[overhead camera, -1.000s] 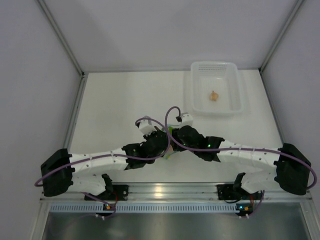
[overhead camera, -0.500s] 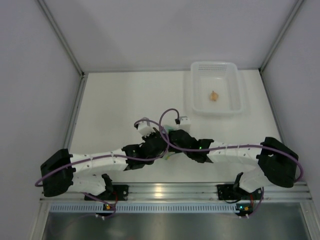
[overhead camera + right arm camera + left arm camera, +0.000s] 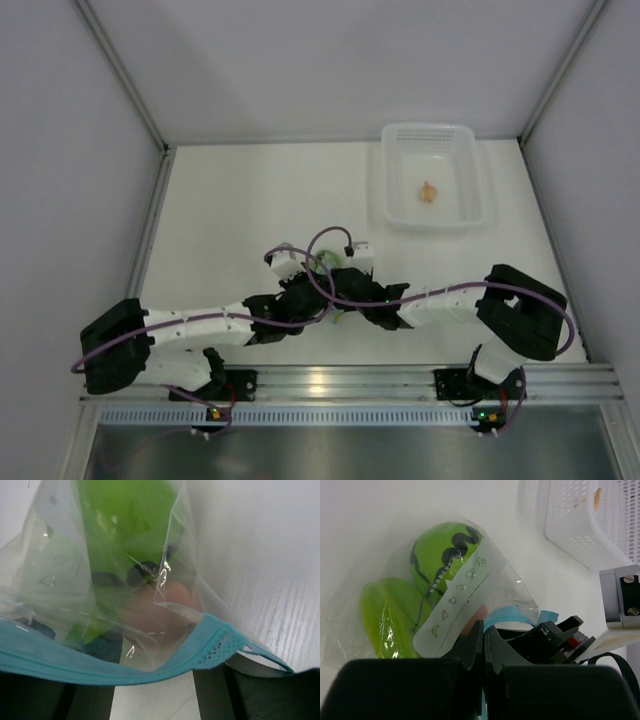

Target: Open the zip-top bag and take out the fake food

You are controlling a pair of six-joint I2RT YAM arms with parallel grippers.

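The zip-top bag (image 3: 470,587) lies on the table between both wrists; in the top view only a green patch of the bag (image 3: 328,261) shows. Inside are the fake food pieces: a green ball with a dark zigzag (image 3: 445,547), a lime-green oval (image 3: 387,615) and a peach bit (image 3: 162,607). My left gripper (image 3: 484,630) is shut on the light blue zip strip (image 3: 512,616). My right gripper (image 3: 155,687) has its jaws apart, and the zip strip (image 3: 125,666) lies across them with the bag mouth gaping. In the top view both grippers meet over the bag (image 3: 332,288).
A white basket (image 3: 470,185) stands at the far right with one peach bit (image 3: 427,192) in it; its corner also shows in the left wrist view (image 3: 580,535). Purple cables loop over both wrists. A metal rail runs along the near table edge.
The right arm has folded, its elbow swinging left and toward the far side. Both grippers have shifted slightly left with the bag, and green now shows between them.
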